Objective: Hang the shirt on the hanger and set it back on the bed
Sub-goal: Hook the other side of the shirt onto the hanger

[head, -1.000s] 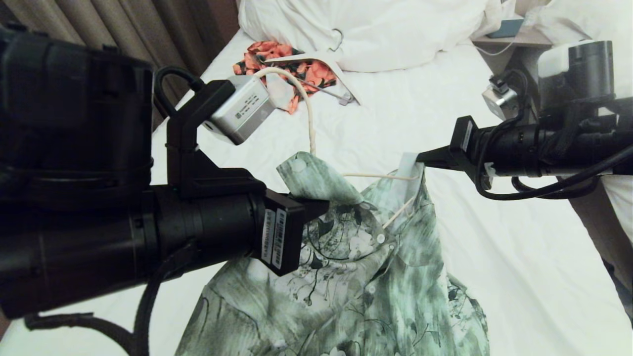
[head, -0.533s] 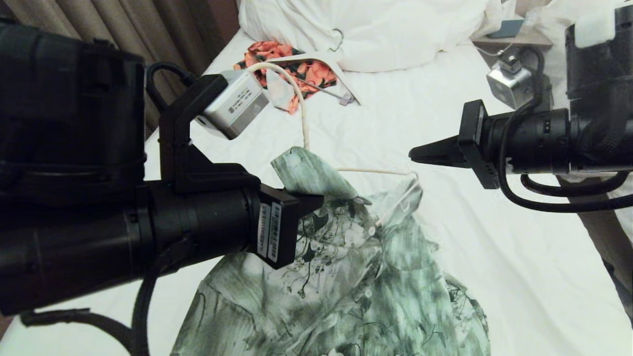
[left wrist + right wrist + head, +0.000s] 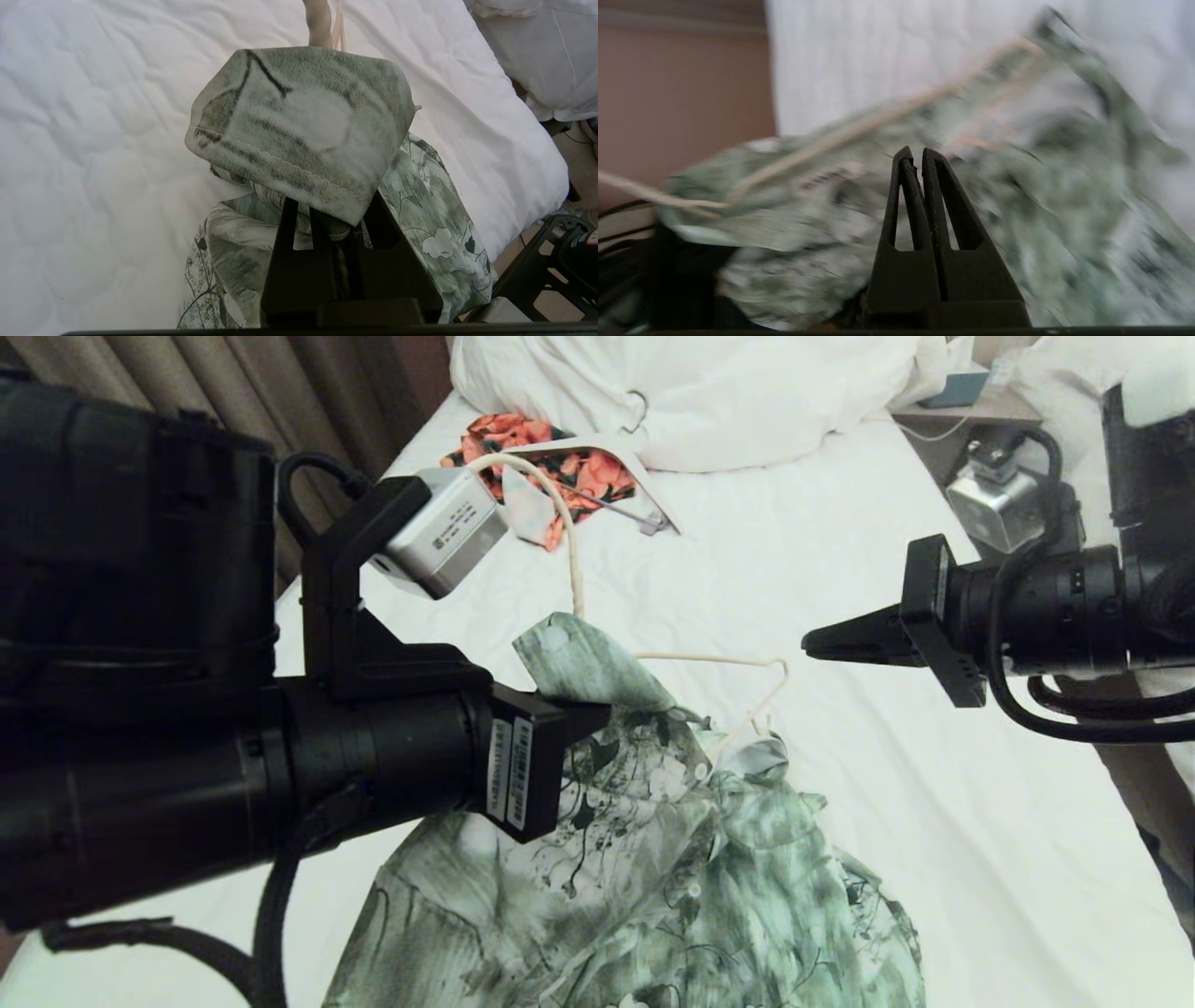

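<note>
The right pincer [image 3: 814,645] has let go of the shirt [image 3: 653,859] and pulled back from the hanger [image 3: 719,660]; it is now shut and empty, just beside the hanger's bare far corner, and the cloth it held up has slumped below that corner. The left pincer [image 3: 590,717] is clamped on the collar end of the shirt, holding it and the hanger up over the bed [image 3: 934,803]. With one shoulder off the wire, the shirt could slide off altogether, or the hanger could tip out of the collar.
</note>
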{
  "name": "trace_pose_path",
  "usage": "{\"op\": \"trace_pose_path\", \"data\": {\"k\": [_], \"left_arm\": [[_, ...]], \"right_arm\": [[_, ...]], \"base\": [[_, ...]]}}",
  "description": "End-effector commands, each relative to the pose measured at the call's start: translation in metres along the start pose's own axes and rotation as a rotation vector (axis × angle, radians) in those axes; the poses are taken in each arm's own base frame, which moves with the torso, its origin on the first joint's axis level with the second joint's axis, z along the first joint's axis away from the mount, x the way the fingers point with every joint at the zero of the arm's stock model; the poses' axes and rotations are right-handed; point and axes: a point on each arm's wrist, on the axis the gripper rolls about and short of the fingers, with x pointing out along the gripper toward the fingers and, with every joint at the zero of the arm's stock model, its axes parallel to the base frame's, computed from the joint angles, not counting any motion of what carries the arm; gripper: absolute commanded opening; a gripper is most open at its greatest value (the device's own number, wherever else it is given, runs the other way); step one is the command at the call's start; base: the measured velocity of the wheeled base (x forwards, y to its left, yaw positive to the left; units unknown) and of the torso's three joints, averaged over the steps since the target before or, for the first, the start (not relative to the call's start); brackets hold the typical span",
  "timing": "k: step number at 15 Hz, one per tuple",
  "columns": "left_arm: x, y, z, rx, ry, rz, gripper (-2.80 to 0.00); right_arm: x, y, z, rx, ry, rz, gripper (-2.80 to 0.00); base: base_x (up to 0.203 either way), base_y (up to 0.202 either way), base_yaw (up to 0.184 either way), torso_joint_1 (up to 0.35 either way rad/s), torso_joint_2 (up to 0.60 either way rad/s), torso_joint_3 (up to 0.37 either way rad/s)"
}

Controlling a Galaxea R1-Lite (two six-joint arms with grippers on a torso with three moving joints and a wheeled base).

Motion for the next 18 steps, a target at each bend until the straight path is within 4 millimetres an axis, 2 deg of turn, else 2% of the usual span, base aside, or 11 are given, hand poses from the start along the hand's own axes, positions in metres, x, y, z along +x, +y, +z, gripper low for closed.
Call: {"op": "trace_pose_path", "data": {"k": [1, 3, 4, 5, 8, 11, 14, 18], "left_arm": [[0.001, 0.0, 0.0, -0.001, 0.002, 0.005, -2.8], [0.003, 0.003, 0.002, -0.01, -0.017, 0.016, -2.8], [0.003, 0.004, 0.004, -0.015, -0.031, 0.018, -2.8], [0.003, 0.004, 0.005, -0.017, -0.041, 0.021, -2.8], [0.002, 0.004, 0.005, -0.018, -0.045, 0.03, -2.8], [0.0, 0.005, 0.007, -0.019, -0.055, 0.032, -2.8], [-0.001, 0.005, 0.008, -0.02, -0.059, 0.031, -2.8], [-0.001, 0.006, 0.008, -0.021, -0.059, 0.034, -2.8]], "right_arm": [[0.002, -0.009, -0.002, 0.023, 0.036, -0.05, -2.8], [0.011, -0.026, -0.011, 0.009, 0.151, -0.172, -2.8], [0.02, -0.036, -0.014, -0.003, 0.186, -0.245, -2.18], [0.029, -0.045, -0.016, -0.02, 0.206, -0.299, 0.0], [0.053, -0.064, -0.015, -0.109, 0.243, -0.353, 0.0], [0.073, -0.068, -0.015, -0.217, 0.246, -0.332, 0.0], [0.095, -0.072, -0.018, -0.255, 0.215, -0.346, 0.0], [0.114, -0.077, -0.017, -0.309, 0.166, -0.352, 0.0]], "base": [[0.0, 0.0, 0.0, 0.0, 0.0, 0.0], [0.0, 0.0, 0.0, 0.0, 0.0, 0.0], [0.0, 0.0, 0.0, 0.0, 0.0, 0.0], [0.0, 0.0, 0.0, 0.0, 0.0, 0.0], [0.0, 0.0, 0.0, 0.0, 0.0, 0.0], [0.0, 0.0, 0.0, 0.0, 0.0, 0.0], [0.0, 0.0, 0.0, 0.0, 0.0, 0.0], [0.0, 0.0, 0.0, 0.0, 0.0, 0.0]]}}
